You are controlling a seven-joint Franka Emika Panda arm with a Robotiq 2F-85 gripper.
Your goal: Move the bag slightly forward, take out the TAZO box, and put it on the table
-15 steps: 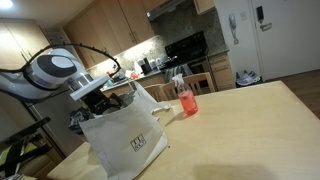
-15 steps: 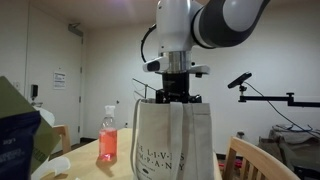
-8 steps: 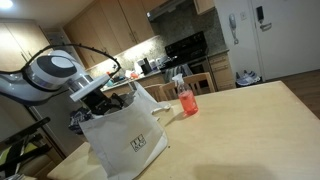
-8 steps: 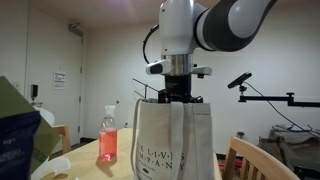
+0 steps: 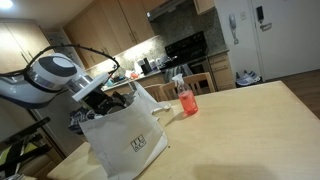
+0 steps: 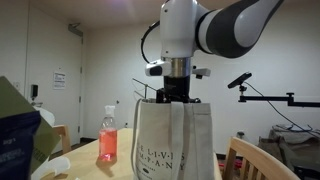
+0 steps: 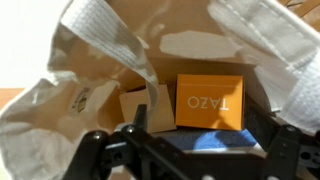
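Tan table — white bag and red bottle on it.

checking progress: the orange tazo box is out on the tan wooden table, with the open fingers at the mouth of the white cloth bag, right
Not on the tan wooden table: the wrist view shows the small orange TAZO box inside the large white cloth bag. The open fingers are at its mouth, as stated.

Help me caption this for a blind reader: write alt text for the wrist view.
An orange TAZO box lies inside the open white cloth bag, seen from above, beside a tan carton. The gripper hangs open at the bottom edge, holding nothing.
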